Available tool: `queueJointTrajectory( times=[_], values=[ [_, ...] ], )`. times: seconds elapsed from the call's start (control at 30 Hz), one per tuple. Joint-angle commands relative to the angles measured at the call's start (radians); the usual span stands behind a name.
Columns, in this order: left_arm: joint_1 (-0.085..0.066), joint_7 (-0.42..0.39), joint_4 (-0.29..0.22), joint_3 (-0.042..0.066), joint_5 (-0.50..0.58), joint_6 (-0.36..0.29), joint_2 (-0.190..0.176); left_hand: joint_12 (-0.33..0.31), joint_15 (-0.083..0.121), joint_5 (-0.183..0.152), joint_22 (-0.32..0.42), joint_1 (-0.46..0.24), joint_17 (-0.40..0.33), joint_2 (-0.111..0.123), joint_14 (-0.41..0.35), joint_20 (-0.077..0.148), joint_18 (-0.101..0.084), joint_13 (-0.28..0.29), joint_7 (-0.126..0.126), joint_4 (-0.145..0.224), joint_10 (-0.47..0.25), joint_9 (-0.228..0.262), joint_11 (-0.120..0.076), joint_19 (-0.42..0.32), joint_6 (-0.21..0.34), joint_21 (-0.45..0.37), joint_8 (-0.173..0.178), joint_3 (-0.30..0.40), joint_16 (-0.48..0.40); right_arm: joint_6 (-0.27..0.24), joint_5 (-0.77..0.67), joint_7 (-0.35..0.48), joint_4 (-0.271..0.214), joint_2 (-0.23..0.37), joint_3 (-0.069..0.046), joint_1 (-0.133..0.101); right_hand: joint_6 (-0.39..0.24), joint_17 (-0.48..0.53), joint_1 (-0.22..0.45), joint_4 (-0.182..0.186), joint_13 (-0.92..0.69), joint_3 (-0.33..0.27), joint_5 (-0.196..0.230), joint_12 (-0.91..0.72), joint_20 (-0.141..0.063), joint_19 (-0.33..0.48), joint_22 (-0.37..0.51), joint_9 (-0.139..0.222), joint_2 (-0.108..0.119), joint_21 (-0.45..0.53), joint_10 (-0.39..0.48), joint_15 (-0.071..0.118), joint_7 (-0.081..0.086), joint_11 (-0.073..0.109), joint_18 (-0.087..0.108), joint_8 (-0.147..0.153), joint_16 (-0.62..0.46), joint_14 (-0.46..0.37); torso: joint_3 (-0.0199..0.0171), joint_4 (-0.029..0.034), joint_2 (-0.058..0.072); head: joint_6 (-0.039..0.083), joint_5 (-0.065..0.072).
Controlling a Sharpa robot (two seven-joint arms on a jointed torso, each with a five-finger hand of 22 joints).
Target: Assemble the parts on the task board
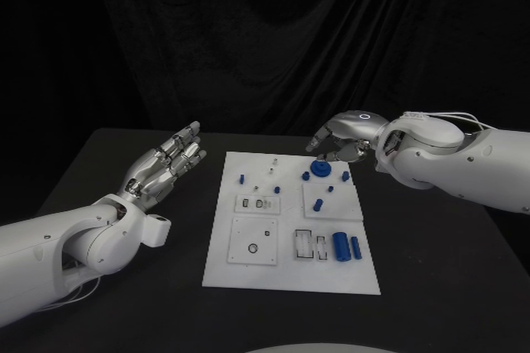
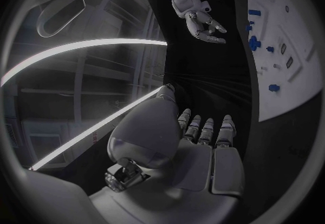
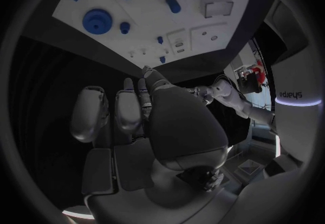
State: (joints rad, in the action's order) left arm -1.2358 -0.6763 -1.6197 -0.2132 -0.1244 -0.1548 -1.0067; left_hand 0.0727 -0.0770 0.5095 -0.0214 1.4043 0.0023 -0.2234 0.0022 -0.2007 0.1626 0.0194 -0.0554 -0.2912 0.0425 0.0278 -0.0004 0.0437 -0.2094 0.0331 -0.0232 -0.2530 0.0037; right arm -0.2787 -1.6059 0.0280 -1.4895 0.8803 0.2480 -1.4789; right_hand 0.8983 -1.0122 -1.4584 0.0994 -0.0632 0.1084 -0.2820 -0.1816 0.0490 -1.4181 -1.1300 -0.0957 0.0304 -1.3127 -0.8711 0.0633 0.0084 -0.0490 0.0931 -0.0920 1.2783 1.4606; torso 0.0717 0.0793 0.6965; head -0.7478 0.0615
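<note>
Between the two hands, mid-table, lies the board (image 1: 289,272): a white rectangular plate carrying square inset panels with small slots and holes. Parts on it, mostly blue: a round gear-like disc (image 1: 319,170) at the far edge, just below the right hand; a small peg (image 1: 345,175) beside the disc; a short cylinder (image 1: 318,204) on the right-hand panel; two larger cylinders lying (image 1: 348,246) side by side at the near right of the plate, well apart from either hand; tiny studs (image 1: 243,178) on the side toward the left hand. Writing: dark lettering reading roughly "sharpa" on a white body (image 3: 290,94) in the right wrist view, mirrored or turned and hard to read; nothing readable on the board. Left hand (image 1: 168,160): beside the board's far corner, apart from it, palm turned sideways, fingers (image 1: 190,138) straight and close together, nothing in it and touching nothing. Right hand (image 1: 345,142): above the table just beyond the board's far edge, fingers curled loosely downward, nothing held; the fingertips do not touch the table. Table (image 1: 442,276): black, under a black curtain backdrop (image 1: 265,54).
</note>
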Motion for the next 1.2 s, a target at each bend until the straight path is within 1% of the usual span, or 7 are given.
queueJointTrajectory(
  times=[0.03,0.1,0.23,0.33,0.53,0.63,1.2],
  values=[
    [-0.006,-0.114,-0.011,0.000,-0.048,-0.014,-0.005,0.007,-0.005,0.006,0.002,0.010,-0.001,-0.001,0.000,-0.009,0.017,0.001,0.002,0.000,-0.001,0.001,-0.004,-0.001,-0.003,0.001,-0.007,0.006,-0.003,-0.063,-0.205,-0.077,0.001,-0.001,-0.001,-0.003,0.010,0.001,0.003,0.004,-0.002,0.014,0.000,0.009,-0.001,0.010,-0.004,-0.001,0.012,-0.006,-0.010,-0.004,0.000,0.001,-0.005,0.005,0.001,0.024,0.0002,0.0081,0.038,0.003,0.006],
    [-0.009,-0.116,-0.016,0.000,-0.062,-0.015,-0.009,0.008,-0.004,0.007,0.002,0.011,-0.001,-0.001,0.000,-0.008,0.018,0.001,0.001,0.000,0.000,0.001,-0.005,-0.002,-0.004,0.000,-0.007,0.006,-0.003,-0.064,-0.220,-0.079,0.004,-0.004,-0.001,-0.003,0.013,-0.001,0.003,0.007,-0.002,0.026,-0.001,0.015,-0.001,0.012,-0.008,-0.001,0.018,-0.008,-0.020,-0.004,0.000,0.000,-0.005,0.007,0.002,0.023,0.0009,0.0107,0.045,0.004,0.012],
    [-0.011,-0.119,-0.026,0.000,-0.076,-0.013,-0.015,0.009,-0.003,0.010,0.003,0.014,-0.002,0.000,-0.001,-0.007,0.018,0.001,0.000,0.000,0.000,0.001,-0.003,-0.003,-0.004,-0.001,-0.007,0.007,-0.003,-0.065,-0.235,-0.079,0.010,-0.010,-0.001,-0.001,0.013,-0.002,0.006,0.011,-0.002,0.034,0.000,0.019,0.000,0.013,-0.012,-0.001,0.024,-0.010,-0.026,-0.005,0.000,-0.001,-0.005,0.010,0.002,0.023,0.0044,0.0219,0.076,0.021,0.029],
    [-0.013,-0.126,-0.032,0.000,-0.095,-0.020,-0.017,0.010,-0.002,0.012,0.003,0.017,-0.002,0.001,-0.002,-0.006,0.018,0.001,0.000,0.000,0.000,0.001,-0.001,-0.005,-0.006,-0.002,-0.007,0.007,-0.004,-0.061,-0.241,-0.077,0.015,-0.013,-0.001,0.002,0.013,-0.004,0.018,0.022,-0.003,0.046,0.001,0.027,0.001,0.016,-0.017,-0.001,0.037,-0.013,-0.040,-0.006,0.000,-0.001,-0.005,0.015,0.003,0.023,0.0058,0.0257,0.087,0.026,0.034],
    [-0.015,-0.143,-0.045,0.000,-0.177,-0.050,-0.023,0.012,0.079,0.006,0.019,0.027,-0.002,0.012,-0.002,0.055,0.017,0.000,0.009,-0.001,-0.005,0.002,-0.012,-0.040,-0.021,-0.030,-0.008,0.002,-0.004,-0.054,-0.244,-0.079,0.012,-0.011,-0.001,0.005,-0.004,0.001,0.047,0.052,-0.004,0.058,0.002,0.039,0.002,0.022,-0.021,0.002,0.063,-0.014,-0.064,-0.007,-0.011,-0.003,-0.004,0.026,-0.001,0.021,0.0102,0.0317,0.105,0.035,0.050],
    [-0.016,-0.144,-0.048,0.000,-0.191,-0.051,-0.025,0.012,0.079,0.008,0.019,0.028,-0.002,0.011,-0.002,0.057,0.017,0.000,0.009,-0.001,-0.006,0.002,-0.011,-0.041,-0.019,-0.030,-0.008,0.003,-0.004,-0.048,-0.245,-0.079,0.011,-0.011,-0.001,0.006,-0.008,0.003,0.061,0.067,-0.005,0.061,0.002,0.043,0.003,0.024,-0.022,0.002,0.073,-0.014,-0.076,-0.007,-0.011,-0.002,-0.004,0.025,-0.002,0.021,0.0099,0.0323,0.115,0.040,0.053],
    [-0.017,-0.142,-0.053,0.000,-0.209,-0.044,-0.030,0.009,0.073,0.005,0.019,0.029,-0.002,0.008,-0.002,0.057,0.018,-0.001,0.007,-0.002,-0.008,0.001,-0.004,-0.041,-0.015,-0.030,-0.007,0.004,-0.004,-0.020,-0.245,-0.083,-0.006,0.011,-0.001,0.018,-0.002,0.013,0.103,0.122,-0.007,0.062,0.001,0.057,0.003,0.029,-0.025,-0.002,0.110,-0.010,-0.097,-0.006,-0.017,-0.001,-0.003,0.023,-0.011,0.019,0.0146,0.0323,0.131,0.040,0.050]
  ],
)
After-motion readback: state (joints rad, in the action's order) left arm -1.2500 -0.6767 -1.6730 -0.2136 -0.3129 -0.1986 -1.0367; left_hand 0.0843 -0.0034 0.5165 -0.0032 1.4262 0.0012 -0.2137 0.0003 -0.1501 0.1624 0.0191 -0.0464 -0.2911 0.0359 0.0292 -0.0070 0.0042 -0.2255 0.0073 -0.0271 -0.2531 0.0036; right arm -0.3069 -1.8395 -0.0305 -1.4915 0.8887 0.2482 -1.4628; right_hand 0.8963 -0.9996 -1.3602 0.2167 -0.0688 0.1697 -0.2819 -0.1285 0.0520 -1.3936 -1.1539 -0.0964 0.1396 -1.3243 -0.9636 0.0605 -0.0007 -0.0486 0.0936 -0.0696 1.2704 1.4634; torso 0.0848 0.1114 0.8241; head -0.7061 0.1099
